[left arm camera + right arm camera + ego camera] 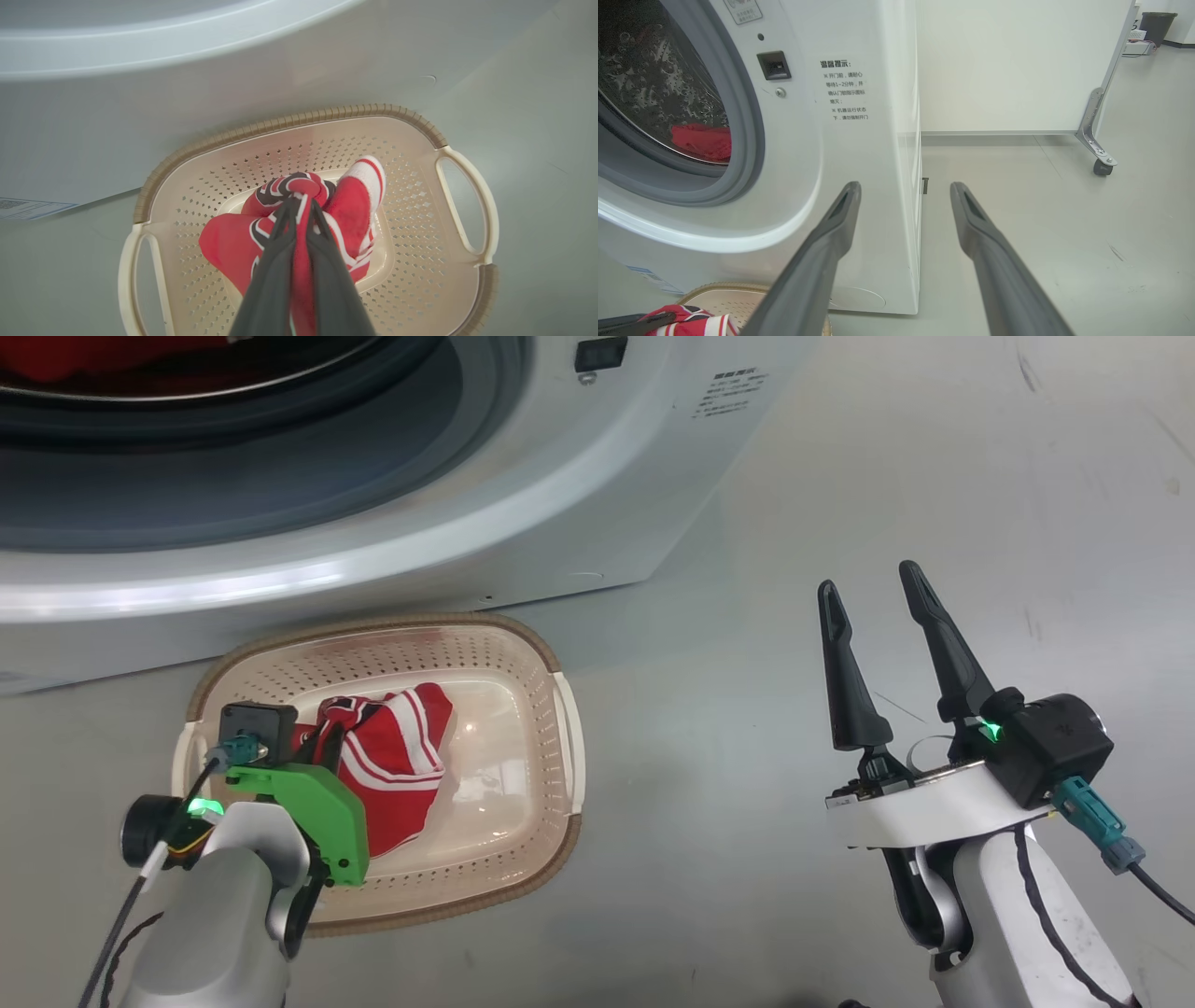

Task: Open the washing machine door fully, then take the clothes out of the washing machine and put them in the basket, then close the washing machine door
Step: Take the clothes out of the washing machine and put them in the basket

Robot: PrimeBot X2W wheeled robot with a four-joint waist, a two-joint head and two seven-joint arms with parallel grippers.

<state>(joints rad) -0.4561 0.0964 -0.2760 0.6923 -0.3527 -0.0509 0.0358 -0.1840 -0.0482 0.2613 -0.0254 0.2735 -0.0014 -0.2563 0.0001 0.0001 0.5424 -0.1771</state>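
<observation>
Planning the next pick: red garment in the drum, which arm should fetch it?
Right. The right tool is open and empty, facing the washing machine, where red clothes lie in the drum. The left tool is shut on a garment in the basket.

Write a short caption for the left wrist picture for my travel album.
Left gripper, shut on red striped clothes, holds them over the cream basket beside the washing machine.

Your red striped garment (401, 756) sits bunched in the cream basket (509, 784) just beside the open washing machine (579, 495).
</observation>
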